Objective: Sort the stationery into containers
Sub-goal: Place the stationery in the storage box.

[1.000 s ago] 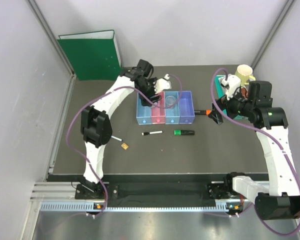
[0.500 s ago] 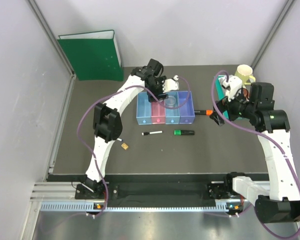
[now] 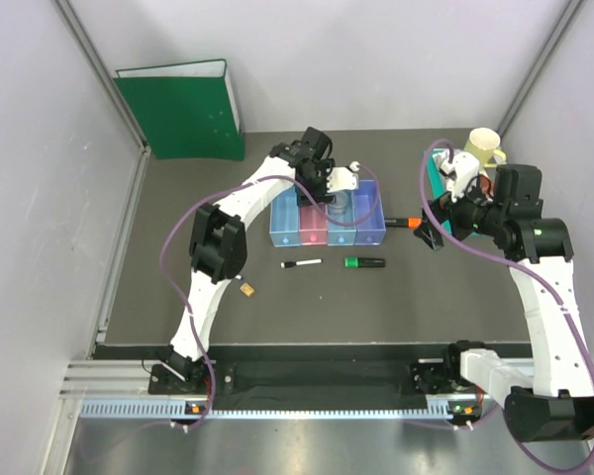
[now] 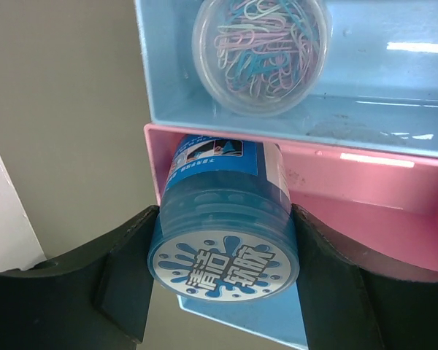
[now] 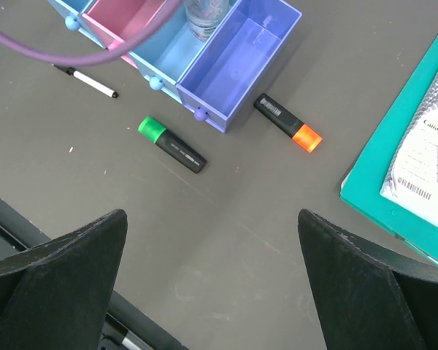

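My left gripper (image 4: 223, 255) is shut on a blue round jar (image 4: 226, 219) with a printed lid and holds it lowered into the pink bin (image 4: 365, 211) of the joined row of bins (image 3: 327, 220). A clear jar of paper clips (image 4: 261, 52) stands in the light blue bin (image 4: 379, 80) beside it. My right gripper (image 5: 212, 277) is open and empty above the table, right of the purple bin (image 5: 237, 62). On the table lie a green-capped highlighter (image 5: 171, 144), an orange-capped highlighter (image 5: 287, 122), a white pen with a black cap (image 5: 87, 82) and a tan square (image 3: 247, 289).
A teal tray (image 5: 394, 175) with a notebook lies at the right, with a cream mug (image 3: 483, 148) behind it. A green binder (image 3: 183, 114) leans on the back wall at the left. Side walls close in the table.
My left gripper has carried the blue jar to the right along the back of the bins. The right arm has stayed still.
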`<state>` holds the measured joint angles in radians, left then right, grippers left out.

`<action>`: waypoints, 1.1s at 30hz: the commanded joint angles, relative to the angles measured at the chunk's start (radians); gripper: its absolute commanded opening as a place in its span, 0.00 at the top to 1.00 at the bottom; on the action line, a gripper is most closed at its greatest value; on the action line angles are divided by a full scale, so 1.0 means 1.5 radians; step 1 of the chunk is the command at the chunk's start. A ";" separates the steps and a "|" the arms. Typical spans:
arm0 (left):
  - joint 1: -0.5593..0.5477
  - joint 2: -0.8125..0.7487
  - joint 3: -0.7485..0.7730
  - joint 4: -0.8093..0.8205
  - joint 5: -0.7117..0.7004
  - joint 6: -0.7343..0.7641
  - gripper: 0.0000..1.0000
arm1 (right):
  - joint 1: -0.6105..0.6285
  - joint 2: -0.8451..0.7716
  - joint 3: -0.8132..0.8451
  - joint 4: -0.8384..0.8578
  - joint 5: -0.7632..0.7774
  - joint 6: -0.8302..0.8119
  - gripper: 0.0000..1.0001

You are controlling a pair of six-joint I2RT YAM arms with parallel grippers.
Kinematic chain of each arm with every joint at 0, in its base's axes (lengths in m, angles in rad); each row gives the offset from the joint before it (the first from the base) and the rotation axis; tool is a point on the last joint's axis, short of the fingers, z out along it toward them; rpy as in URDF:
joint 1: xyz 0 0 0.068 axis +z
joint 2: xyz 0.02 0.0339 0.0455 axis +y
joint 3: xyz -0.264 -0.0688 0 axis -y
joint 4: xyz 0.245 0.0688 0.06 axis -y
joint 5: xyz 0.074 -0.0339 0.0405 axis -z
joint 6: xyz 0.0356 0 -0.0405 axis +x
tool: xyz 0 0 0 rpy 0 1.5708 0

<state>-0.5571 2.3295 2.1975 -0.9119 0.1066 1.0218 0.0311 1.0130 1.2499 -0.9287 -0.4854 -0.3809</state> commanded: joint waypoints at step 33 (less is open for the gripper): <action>-0.024 -0.528 -0.396 0.121 0.002 -0.069 0.01 | -0.016 0.093 -0.056 0.008 0.066 -0.235 0.01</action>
<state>-0.6041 1.7130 1.7672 -0.6941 0.0952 0.8925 0.0227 1.0687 1.1458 -0.9432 -0.4774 -0.5575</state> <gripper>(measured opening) 0.987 0.995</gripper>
